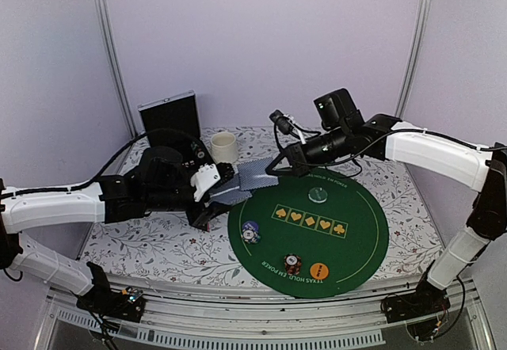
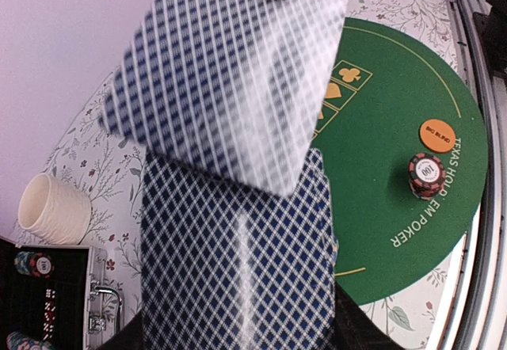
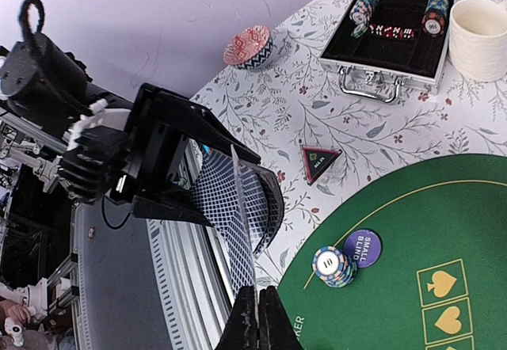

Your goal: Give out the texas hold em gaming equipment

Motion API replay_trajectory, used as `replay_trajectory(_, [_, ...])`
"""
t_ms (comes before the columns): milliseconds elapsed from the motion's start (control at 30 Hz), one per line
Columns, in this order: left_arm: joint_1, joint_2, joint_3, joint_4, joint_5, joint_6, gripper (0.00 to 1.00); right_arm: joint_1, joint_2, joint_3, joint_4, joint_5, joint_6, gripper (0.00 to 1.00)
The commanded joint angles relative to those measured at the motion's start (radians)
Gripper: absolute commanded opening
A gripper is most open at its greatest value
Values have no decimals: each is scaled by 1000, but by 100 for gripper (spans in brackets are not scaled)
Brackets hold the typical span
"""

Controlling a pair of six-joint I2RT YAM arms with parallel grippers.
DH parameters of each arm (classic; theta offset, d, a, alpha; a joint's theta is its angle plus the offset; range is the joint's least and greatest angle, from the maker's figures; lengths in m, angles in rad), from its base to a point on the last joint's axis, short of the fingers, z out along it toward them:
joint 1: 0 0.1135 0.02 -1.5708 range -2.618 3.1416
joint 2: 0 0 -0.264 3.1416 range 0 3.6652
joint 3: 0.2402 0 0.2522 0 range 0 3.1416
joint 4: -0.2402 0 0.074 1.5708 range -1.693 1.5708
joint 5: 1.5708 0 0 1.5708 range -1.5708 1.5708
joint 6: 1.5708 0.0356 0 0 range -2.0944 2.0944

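Texas hold em gaming equipment: partly on a round green mat point(image 1: 360, 231), partly on the flowered tabletop point(image 1: 150, 247), partly held aloft.
Playing cards: one deck point(image 2: 238, 255) and one single card point(image 1: 255, 174). The backs carry a fine grey-blue and white diamond lattice.
Left claw point(image 3: 230, 192): closed on the deck from both sides, holding it above the tabletop just off the mat's left edge.
Right claw point(image 3: 257, 322): fingers pinched together on one edge of the single card. The card sits over the deck and is blurred in the left wrist view. I cannot tell whether it touches the deck.
Chip stacks: two on the mat.
- The blue-white stack point(image 1: 251, 231) is at the left edge.
- The dark red stack point(image 1: 292, 264) is near the front edge.
Discs: three, all lying flat on the mat.
- The pale green disc is at the far side.
- The orange disc point(image 1: 319, 271), printed BIG BLIND, is just beside the dark red stack.
- The purple disc point(image 3: 363, 247), printed SMALL BLIND, is just beside the blue-white stack.
Triangular token point(image 3: 319, 162): one, black with a red border, flat on the tabletop off the mat, between the mat and the case.
Case point(image 3: 388, 61): one, silver-edged, black inside, lid open, with two chip stacks in it.
Mug point(image 1: 223, 147): one, cream, upright just beside the case.
Bowl point(image 3: 249, 47): one, small and patterned, on the tabletop well apart from the mat.
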Motion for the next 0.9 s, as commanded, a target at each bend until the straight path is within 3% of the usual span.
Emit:
replay_trajectory(0, [23, -8, 12, -5, -6, -12, 54, -62, -107, 30, -16, -30, -15, 2])
replay_trajectory(300, [36, -3, 43, -23, 2, -21, 55, -174, -130, -50, -38, 15, 22, 2])
replay_trajectory(567, [39, 20, 102, -34, 30, -13, 56, -176, 25, -18, -96, 102, 17, 2])
replay_trajectory(700, [43, 19, 106, -40, 46, 1, 56, -176, 94, 6, -96, 38, -8, 2])
replay_trajectory(867, [53, 9, 99, -34, 53, -7, 56, -172, 162, 64, -188, 70, -86, 2])
